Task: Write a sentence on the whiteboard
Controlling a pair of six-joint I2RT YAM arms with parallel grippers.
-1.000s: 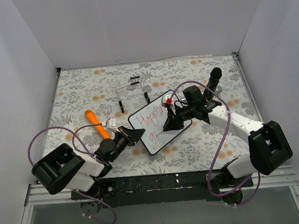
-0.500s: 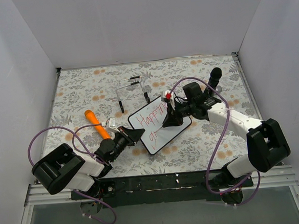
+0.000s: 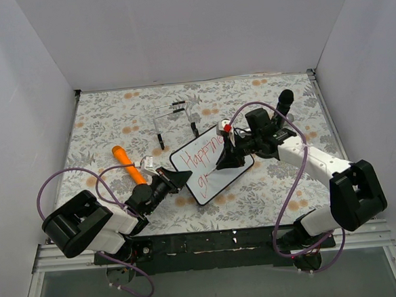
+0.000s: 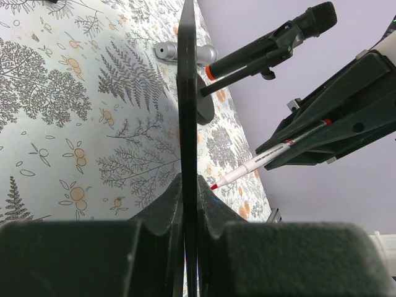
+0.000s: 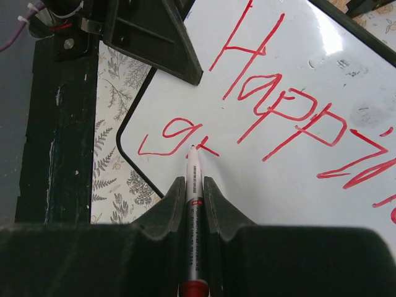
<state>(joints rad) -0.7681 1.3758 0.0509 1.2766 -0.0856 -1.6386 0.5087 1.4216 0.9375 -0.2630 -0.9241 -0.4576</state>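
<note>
1. The whiteboard [image 3: 217, 182] is held up above the middle of the floral table cover [image 3: 108, 121], turned corner-on to the arm bases, with its writing face up.
2. The sentence [image 5: 278, 111] is in red. Its upper line reads "Happine" so far as we can see it (the rest is behind the arm in the top view). The lower line so far reads "gr". We judge the writing well short of finished.
3. The red marker [image 5: 193, 204] has its tip just above the board at the end of the "r".
4. The right gripper [image 5: 193, 185] is clenched on the marker barrel, which lies along the finger axis, so the wrist camera looks straight down the pen.
5. The left gripper [image 4: 189, 185] is clamped on the board's near-left edge. We judge that this braces the board against the pen's push.
6. Farther out are a clear wire stand [image 3: 175, 119] beyond the board, an orange cylinder [image 3: 126, 161] to the left, and a black microphone [image 3: 283, 105] past the right gripper.
</note>
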